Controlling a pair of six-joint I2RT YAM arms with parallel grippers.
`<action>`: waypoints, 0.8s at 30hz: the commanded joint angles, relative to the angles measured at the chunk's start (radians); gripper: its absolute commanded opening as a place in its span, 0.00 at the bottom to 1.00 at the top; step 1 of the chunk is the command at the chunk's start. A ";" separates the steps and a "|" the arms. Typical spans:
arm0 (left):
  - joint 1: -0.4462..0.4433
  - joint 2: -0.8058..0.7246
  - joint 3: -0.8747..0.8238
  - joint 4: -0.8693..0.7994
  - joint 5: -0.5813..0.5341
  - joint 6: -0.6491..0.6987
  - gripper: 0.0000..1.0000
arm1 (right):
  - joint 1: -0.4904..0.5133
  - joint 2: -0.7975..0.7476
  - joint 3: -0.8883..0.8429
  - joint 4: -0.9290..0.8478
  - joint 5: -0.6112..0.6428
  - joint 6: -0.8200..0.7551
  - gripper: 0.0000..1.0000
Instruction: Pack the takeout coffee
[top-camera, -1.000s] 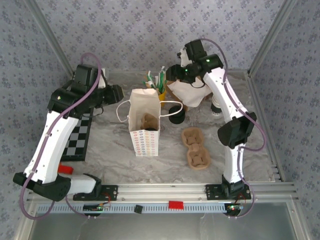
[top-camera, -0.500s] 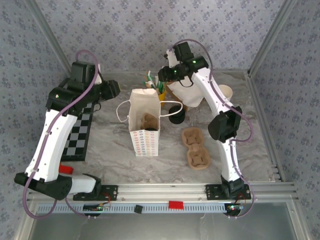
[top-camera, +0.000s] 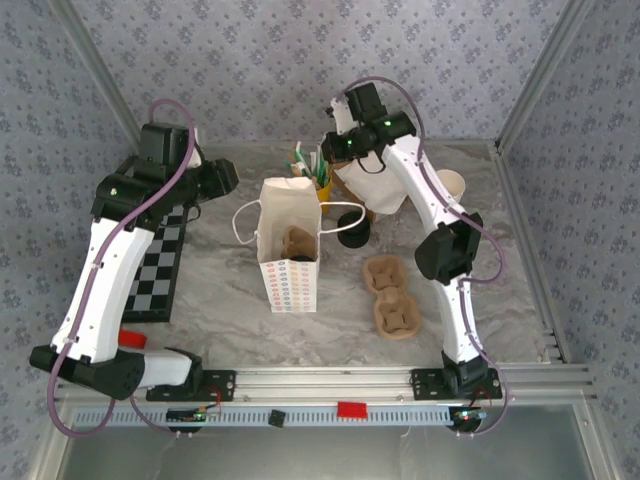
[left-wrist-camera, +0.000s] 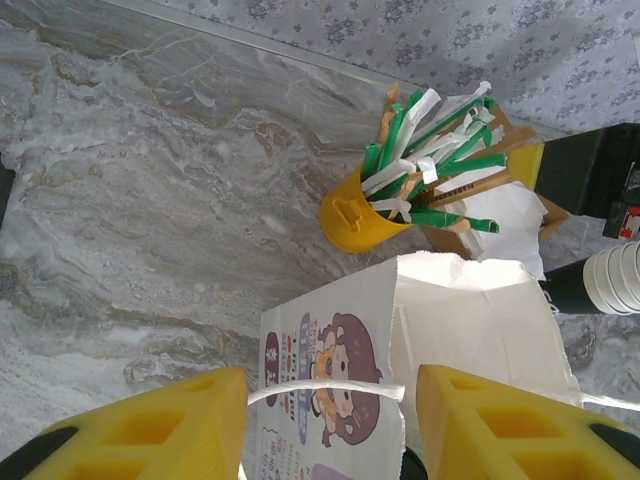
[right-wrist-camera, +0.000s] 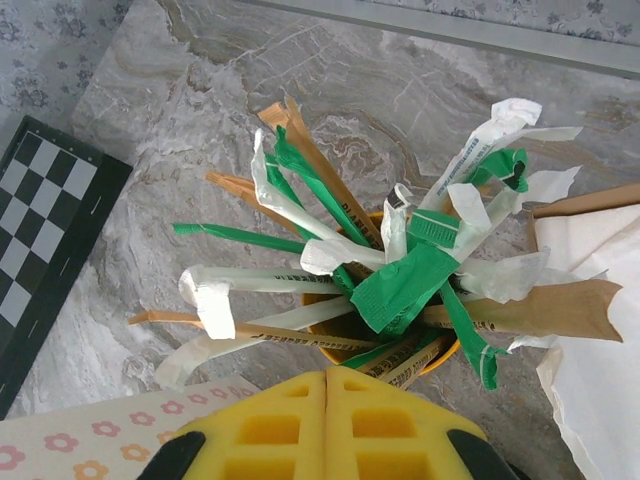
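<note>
With right claw (right-wrist-camera: 327, 405) pressed together over the straws (right-wrist-camera: 400, 285) in the yellow cup (left-wrist-camera: 347, 220), just far of the paper bag (top-camera: 290, 275), and left claw (left-wrist-camera: 330, 425) spread at its handle (left-wrist-camera: 300, 391), lift 1 straw slowly.

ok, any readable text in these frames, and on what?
Nothing is sharp enough to quote.
wrappers: print runs along the white and brown ones, too small to read.
bag: cartoon figure with small lettering beside it, too blurred to read.
</note>
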 joint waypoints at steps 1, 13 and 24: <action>0.007 -0.021 0.005 0.026 0.016 -0.006 0.48 | -0.009 -0.082 0.044 0.001 0.006 -0.009 0.05; 0.007 -0.093 -0.020 0.024 0.065 -0.014 0.48 | -0.009 -0.298 0.036 -0.043 0.025 -0.012 0.05; 0.007 -0.271 -0.196 0.059 0.072 -0.026 0.48 | 0.152 -0.575 -0.048 -0.066 0.044 -0.013 0.05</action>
